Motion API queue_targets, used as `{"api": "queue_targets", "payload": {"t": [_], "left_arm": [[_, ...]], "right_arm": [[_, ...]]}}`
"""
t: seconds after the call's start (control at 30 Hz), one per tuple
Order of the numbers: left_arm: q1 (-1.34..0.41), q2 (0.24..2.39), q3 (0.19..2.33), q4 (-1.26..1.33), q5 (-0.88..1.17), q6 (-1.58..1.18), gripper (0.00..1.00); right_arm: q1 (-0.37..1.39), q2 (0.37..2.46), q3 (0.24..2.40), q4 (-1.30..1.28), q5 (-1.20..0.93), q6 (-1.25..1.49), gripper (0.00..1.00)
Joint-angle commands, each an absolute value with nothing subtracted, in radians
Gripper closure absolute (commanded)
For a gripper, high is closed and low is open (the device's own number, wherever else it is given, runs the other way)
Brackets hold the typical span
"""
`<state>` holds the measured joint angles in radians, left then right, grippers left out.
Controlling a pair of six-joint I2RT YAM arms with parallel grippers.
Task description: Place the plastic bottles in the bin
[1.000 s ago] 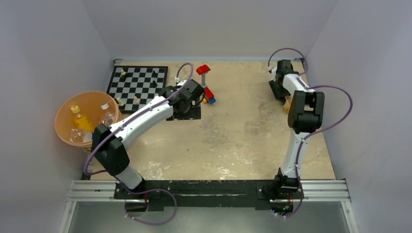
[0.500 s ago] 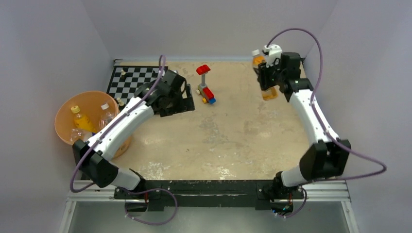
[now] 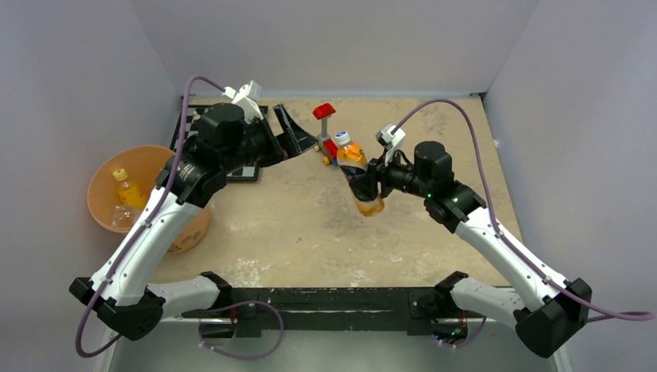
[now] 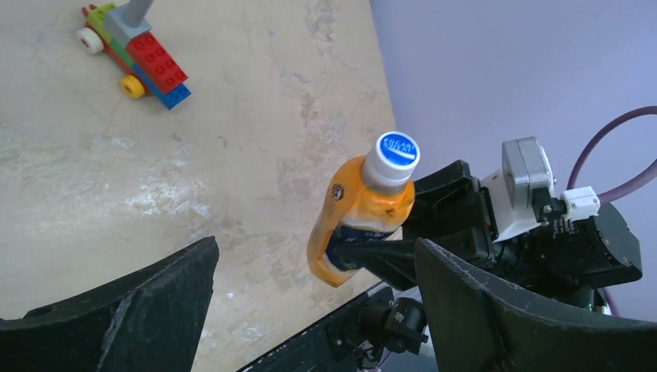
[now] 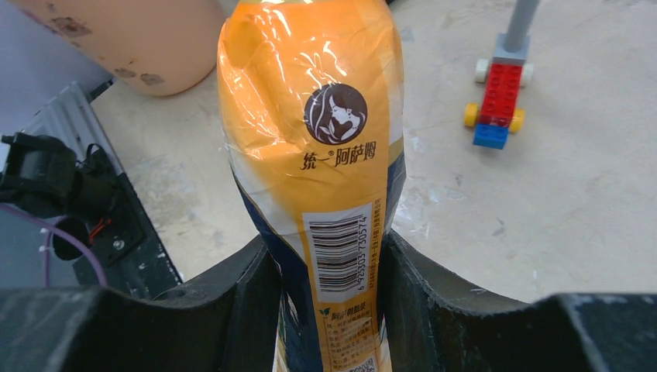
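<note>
Right gripper swung in, now just right of the toy brick figure, clamped on the orange-brown bottle. Left gripper just left of it, jaws apart.

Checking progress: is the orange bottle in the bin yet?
Out: the right gripper holds the orange bottle above the table, well apart from the bin.

Top view overhead; wrist views close, sharing orange-brown bottle.
</note>
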<state>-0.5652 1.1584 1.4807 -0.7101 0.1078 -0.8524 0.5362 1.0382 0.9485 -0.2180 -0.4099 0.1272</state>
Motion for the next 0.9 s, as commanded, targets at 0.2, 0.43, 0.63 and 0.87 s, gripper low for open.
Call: {"api": "queue_targets", "payload": {"t": [0.2,0.43,0.63,0.87], "left_arm": [[-0.658,1.325,1.585,-0.66,0.14,-0.861,0.0],[-0.675,1.353,1.575,-0.626,0.135,-0.87,0.14],[-0.69,1.382,1.567,-0.584,0.149,-0.872,0.24],[-0.693,1.401,1.577,-0.554,0.142,-0.864,0.38]], "right_arm": [[0.614,1.025,0.997,-0.187,-0.38,0.156,0.51],[0.622,1.041,1.007,-0.204,-0.38,0.154,0.51],[0.625,1.055,1.016,-0.206,-0.388,0.156,0.51],[0.633,1.081,1.036,-0.232,-0.393,0.154,0.51]]}}
